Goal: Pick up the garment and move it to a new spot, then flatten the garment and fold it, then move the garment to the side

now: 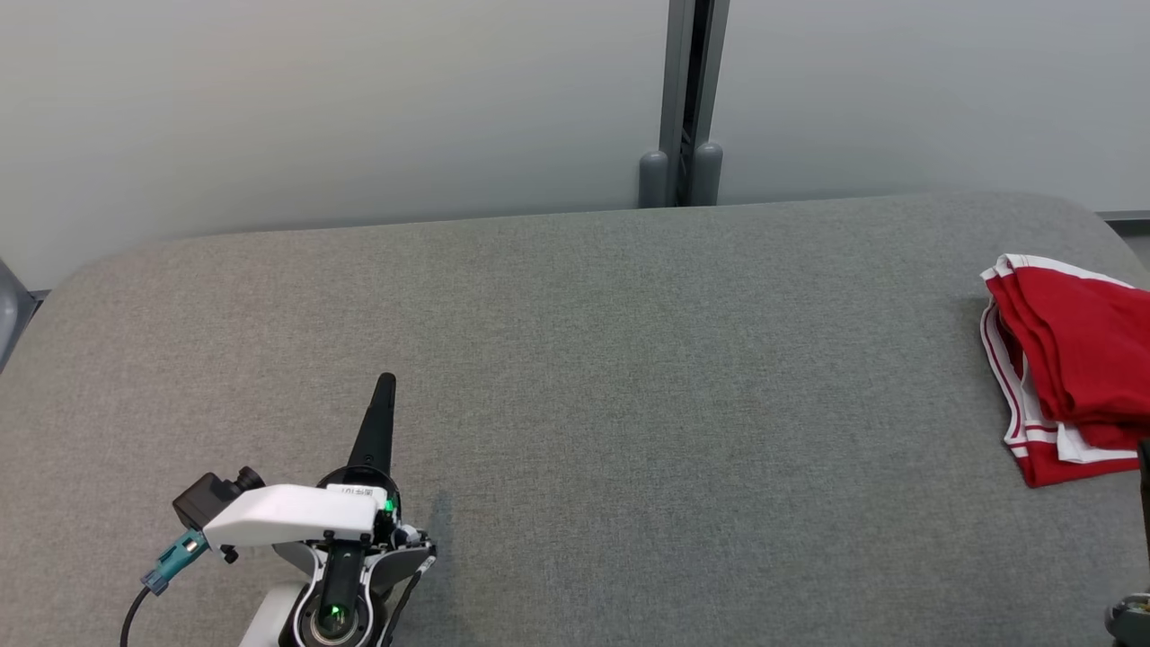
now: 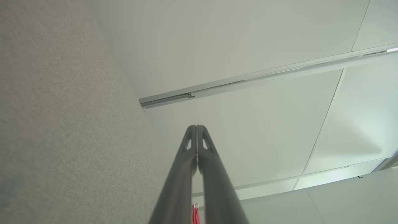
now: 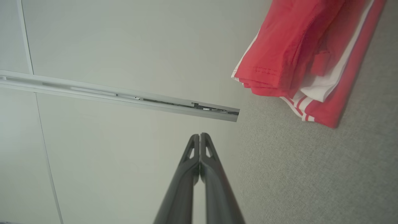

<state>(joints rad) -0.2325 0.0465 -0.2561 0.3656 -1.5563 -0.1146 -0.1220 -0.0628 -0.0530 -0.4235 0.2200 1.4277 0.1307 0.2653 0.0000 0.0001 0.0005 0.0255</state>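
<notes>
At the frame's right edge the garment (image 1: 1074, 359) lies folded on the bench (image 1: 575, 359), soft and light, so I'd pinch its striped hem (image 1: 1033, 440); left tool (image 1: 385, 385) and right tool (image 3: 199, 137) are closed tight, empty.

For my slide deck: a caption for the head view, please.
Red-and-white garment lies at the right end of the grey surface; left gripper hovers shut, empty.

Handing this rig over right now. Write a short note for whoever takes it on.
Left tool: shut, empty, at the near left of the grey table.
Right tool: shut, empty, close to the garment but not touching it.
Garment: red with white stripes, folded, lying at the table's right edge.
Done: looks folded and set aside.
Left: probably nothing; check the fold is neat.
</notes>
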